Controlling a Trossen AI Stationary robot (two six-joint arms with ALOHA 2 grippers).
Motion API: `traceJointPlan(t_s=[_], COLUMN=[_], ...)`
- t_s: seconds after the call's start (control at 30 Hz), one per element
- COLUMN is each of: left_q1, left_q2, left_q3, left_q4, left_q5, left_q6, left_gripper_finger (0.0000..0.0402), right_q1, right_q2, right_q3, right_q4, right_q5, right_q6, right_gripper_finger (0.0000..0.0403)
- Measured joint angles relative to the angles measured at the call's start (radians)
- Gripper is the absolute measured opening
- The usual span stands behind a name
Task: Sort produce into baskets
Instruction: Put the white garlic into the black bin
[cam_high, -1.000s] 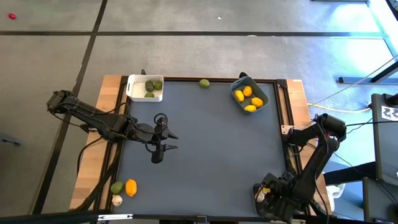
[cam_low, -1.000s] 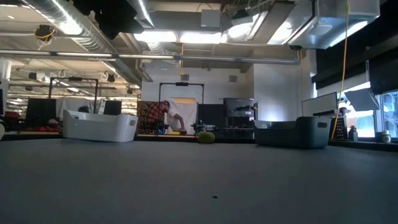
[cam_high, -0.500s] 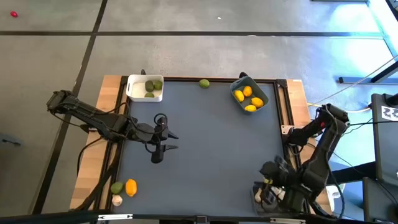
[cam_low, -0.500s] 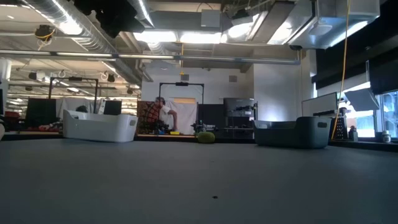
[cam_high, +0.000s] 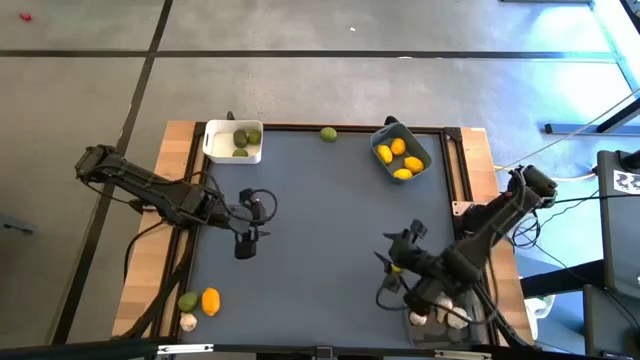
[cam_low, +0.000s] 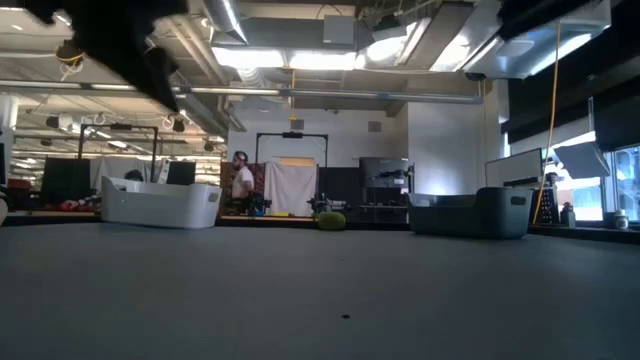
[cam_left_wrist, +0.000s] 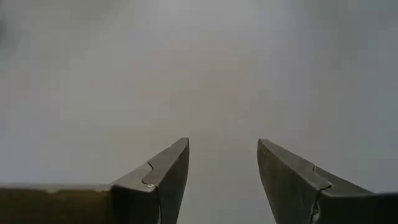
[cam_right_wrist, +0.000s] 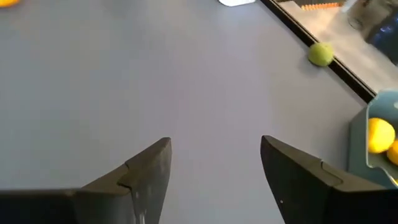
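L gripper (cam_high: 243, 243) hovers over the mat (cam_high: 330, 230) at approx 9 o'clock, fingers apart, nothing between them; its wrist view shows only bare mat. R gripper (cam_high: 392, 272) is over the mat at approx 4 o'clock, fingers apart, empty.

White basket (cam_high: 219, 152) sits at 11 o'clock on the mat's far L corner, w/ three green fruits (cam_high: 246, 137) inside. Blue-grey basket (cam_high: 421, 147) at 1 o'clock, tilted, holds four lemons (cam_high: 398, 147). A loose green fruit (cam_high: 328, 134) lies at 12 o'clock against the far edge, between the two baskets; low view shows it resting on the mat there.

At 7 o'clock, on the mat by its L edge: a green fruit (cam_high: 187, 301), a lemon (cam_high: 210, 300) touching it, a garlic bulb (cam_high: 188, 322) just below. At 5 o'clock, whitish garlic (cam_high: 420, 318) shows under the R arm; can't tell what holds it.
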Motion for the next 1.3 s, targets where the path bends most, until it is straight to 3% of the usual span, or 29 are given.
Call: traceJointPlan(t_s=[0.2,0.33,0.67,1.1,1.3], left_q1=[0.017,0.034,0.144,0.237,0.225], left_q2=[0.0,0.001,0.059,0.241,0.339], left_q3=[0.0,0.0,0.0,0.0,0.0], left_q4=[-0.226,-0.27,-0.405,-0.73,-0.747], left_q5=[-0.007,-0.007,0.038,0.154,0.182], left_q6=[-0.106,-0.103,-0.17,-0.127,-0.053], left_gripper_finger=[0.0186,0.0192,0.0274,0.0265,0.0265], right_q1=[-0.088,-0.114,-0.116,-0.116,-0.116], right_q2=[0.0,0.0,0.0,0.0,0.0], right_q3=[-0.058,-0.086,-0.139,-0.143,-0.143], right_q4=[0.03,0.072,0.157,0.187,0.188], right_q5=[-0.034,-0.038,-0.062,-0.07,-0.071], right_q6=[-0.007,-0.011,-0.078,-0.086,-0.089], right_gripper_finger=[0.0246,0.0246,0.0246,0.0246,0.0246])
